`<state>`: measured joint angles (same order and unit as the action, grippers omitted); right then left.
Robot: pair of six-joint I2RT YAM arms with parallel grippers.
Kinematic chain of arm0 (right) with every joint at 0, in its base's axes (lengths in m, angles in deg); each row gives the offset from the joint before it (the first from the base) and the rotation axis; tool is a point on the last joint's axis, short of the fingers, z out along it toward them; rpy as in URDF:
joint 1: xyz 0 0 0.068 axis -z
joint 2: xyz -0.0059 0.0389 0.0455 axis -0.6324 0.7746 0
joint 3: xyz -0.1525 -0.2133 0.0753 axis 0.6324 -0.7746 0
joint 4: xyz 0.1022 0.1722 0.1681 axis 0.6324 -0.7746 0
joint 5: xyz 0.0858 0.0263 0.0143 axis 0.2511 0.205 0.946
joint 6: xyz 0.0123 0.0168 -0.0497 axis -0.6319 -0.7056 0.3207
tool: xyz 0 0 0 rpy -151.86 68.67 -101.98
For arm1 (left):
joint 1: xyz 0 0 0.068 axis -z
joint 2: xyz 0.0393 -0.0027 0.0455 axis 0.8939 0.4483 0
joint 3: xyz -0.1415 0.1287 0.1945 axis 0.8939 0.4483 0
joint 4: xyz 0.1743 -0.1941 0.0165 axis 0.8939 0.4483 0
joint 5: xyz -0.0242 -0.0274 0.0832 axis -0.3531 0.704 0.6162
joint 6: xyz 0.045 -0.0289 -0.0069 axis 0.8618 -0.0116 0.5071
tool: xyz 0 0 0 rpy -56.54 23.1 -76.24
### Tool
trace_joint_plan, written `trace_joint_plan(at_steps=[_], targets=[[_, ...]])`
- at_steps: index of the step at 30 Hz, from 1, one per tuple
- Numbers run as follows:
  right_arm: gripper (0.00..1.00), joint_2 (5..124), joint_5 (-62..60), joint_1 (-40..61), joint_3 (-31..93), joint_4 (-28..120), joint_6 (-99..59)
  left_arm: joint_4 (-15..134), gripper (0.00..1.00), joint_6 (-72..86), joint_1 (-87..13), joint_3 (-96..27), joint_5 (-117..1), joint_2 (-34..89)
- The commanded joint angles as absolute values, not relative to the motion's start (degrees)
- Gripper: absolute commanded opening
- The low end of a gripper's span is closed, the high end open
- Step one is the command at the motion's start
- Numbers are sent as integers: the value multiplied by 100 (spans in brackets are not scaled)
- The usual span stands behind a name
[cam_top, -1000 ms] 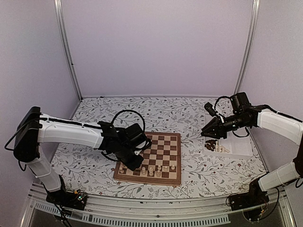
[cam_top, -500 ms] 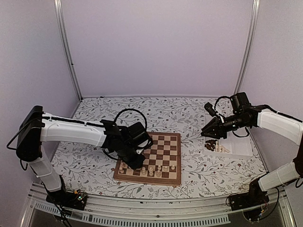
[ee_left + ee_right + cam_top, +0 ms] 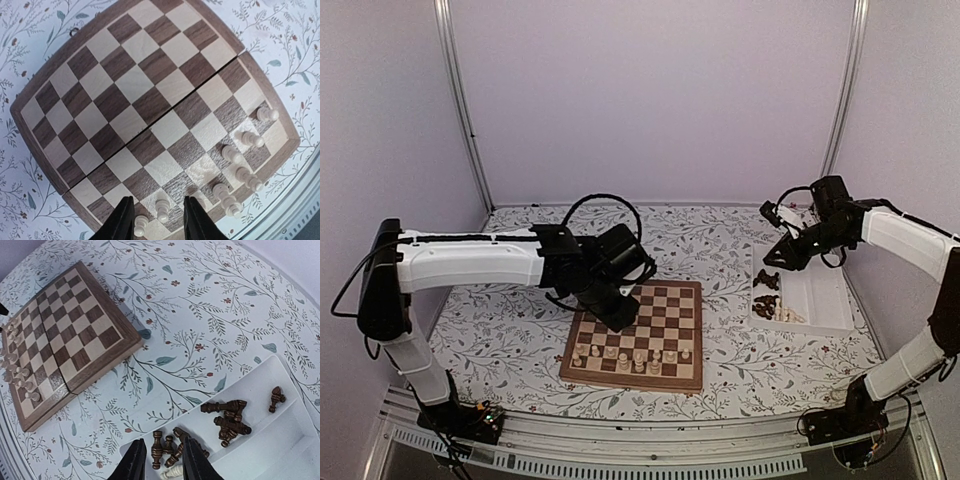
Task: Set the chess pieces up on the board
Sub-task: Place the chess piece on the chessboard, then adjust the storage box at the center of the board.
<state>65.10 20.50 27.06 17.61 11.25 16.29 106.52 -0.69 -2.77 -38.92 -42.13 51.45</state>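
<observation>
The chessboard [image 3: 672, 308] lies flat on the worktop [image 3: 510, 345] in front of the left arm, a corner turned slightly toward the right arm. Several pale chessmen [image 3: 630, 356] stand upright on its two rows nearest the arm bases; the squares beyond them are bare. In the left wrist view these pale pieces [image 3: 241, 150] cluster along one edge of the board [image 3: 145, 95].

The dark chessmen [image 3: 766, 295] lie tumbled in a white rectangular tray [image 3: 828, 300] well to the right of the board, with a few pale ones [image 3: 786, 314] beside them. The right wrist view shows the dark pieces [image 3: 229, 419] in loose heaps and one apart [image 3: 275, 397] in the tray [image 3: 285, 440].

The left pincer [image 3: 621, 317] hovers over the board's left half, its fingers [image 3: 123, 220] spread and holding nothing. The right pincer [image 3: 783, 259] hangs above the tray's far end, its fingers [image 3: 135, 462] parted and empty.

The worktop carries a cloth with a leafy print.
</observation>
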Motion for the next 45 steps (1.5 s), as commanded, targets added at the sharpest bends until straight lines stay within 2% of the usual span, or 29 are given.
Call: trace_joint_plan(at_steps=[1,7,17,22,33,45], targets=[[28,6973,824,2715,2295,136,1883,10659,36,213,-333,-4473,-3994,5436],[28,7808,253,2724,3558,-1184,2888,10359,36,564,-342,-4964,-4337,5843],[29,9723,621,2722,5318,-3124,3862,10100,37,703,-368,-4935,-4661,6094],[33,10164,383,2723,5439,-3136,3909,9956,37,676,-375,-4697,-4736,6013],[34,10866,49,2719,5614,-3147,3915,9826,37,664,-386,-4657,-4860,6060],[33,10788,-361,2681,5250,-3156,4070,9695,37,590,-386,-4346,-4865,5993]])
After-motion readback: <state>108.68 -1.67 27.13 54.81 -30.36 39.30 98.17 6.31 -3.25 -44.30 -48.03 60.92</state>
